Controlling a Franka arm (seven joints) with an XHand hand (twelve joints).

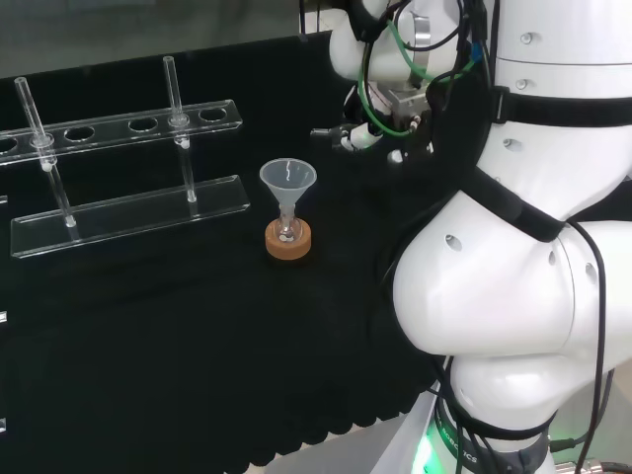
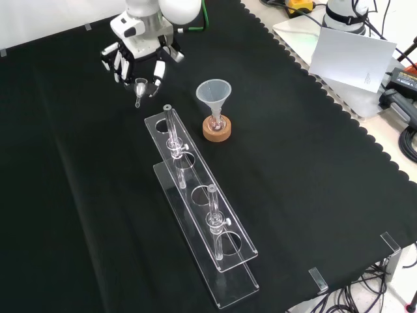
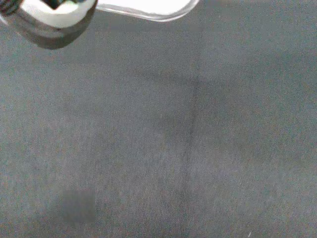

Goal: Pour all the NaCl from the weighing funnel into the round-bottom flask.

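Front view: the hand (image 2: 138,62) hangs over the black cloth (image 2: 78,215) near the view's top, its fingers curled round a small clear weighing funnel (image 2: 139,87) whose stem points down and clear of the cloth. Whether any salt lies in it cannot be told. To the right of the hand, and apart from it, a small round-bottom flask (image 2: 216,122) sits on a cork ring (image 2: 216,131) with a clear funnel (image 2: 214,92) standing upright in its neck. Below these, a clear rack (image 2: 215,261) runs toward the view's lower right, carrying two glass tubes (image 2: 171,127) (both upright).

Head view: the flask stands at mid-bench, the rack to its left, the hand to its upper right beside the white arm (image 1: 513,276).
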